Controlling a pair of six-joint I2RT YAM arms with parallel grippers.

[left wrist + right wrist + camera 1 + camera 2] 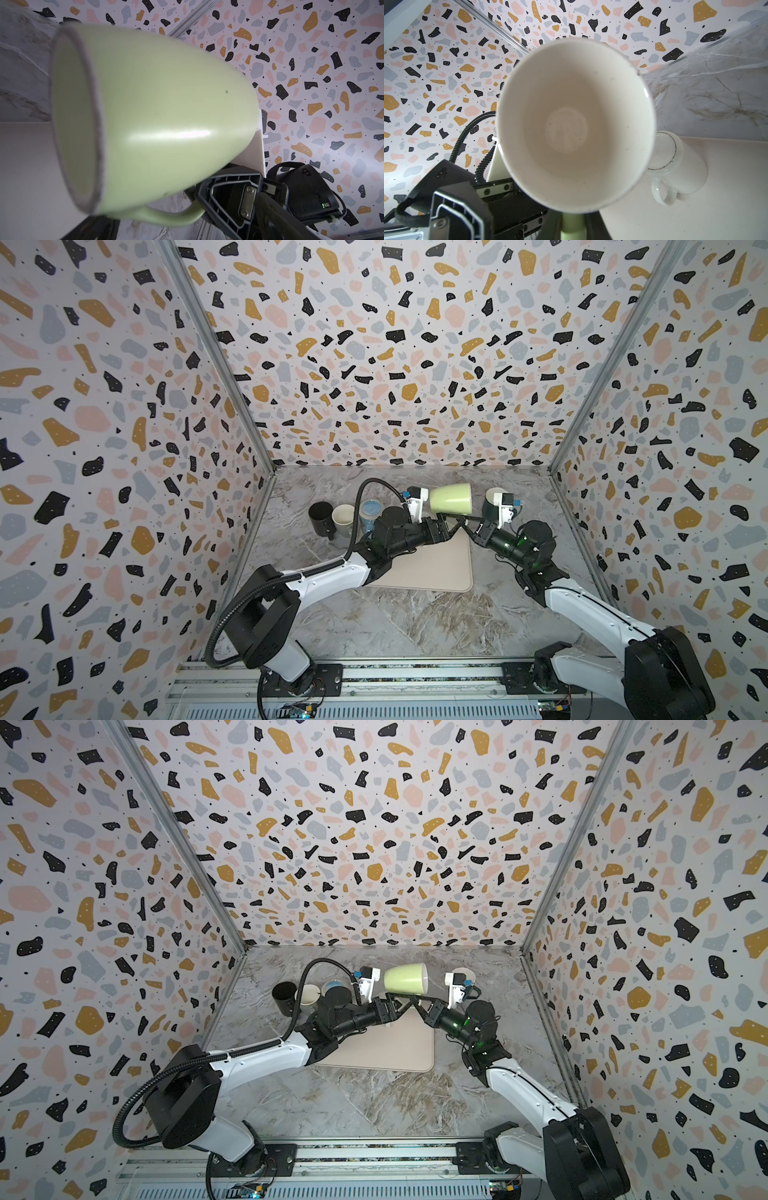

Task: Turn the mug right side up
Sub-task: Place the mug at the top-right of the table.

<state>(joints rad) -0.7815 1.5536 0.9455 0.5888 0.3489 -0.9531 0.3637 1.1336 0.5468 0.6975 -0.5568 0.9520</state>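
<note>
Pale-green ceramic mug (451,498) hangs on its side above the beige mat (436,572) on the marble counter (415,622), handle clamped in the narrowed right tool (572,226), left tool (449,531) spread wide, empty, just beside; judged roughly half-turned, uprighting and set-down outstanding.

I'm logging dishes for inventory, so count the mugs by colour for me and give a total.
black mug: 1
cream mug: 1
blue mug: 1
light green mug: 1
dark green mug: 1
white mug: 1
Total: 6
</note>
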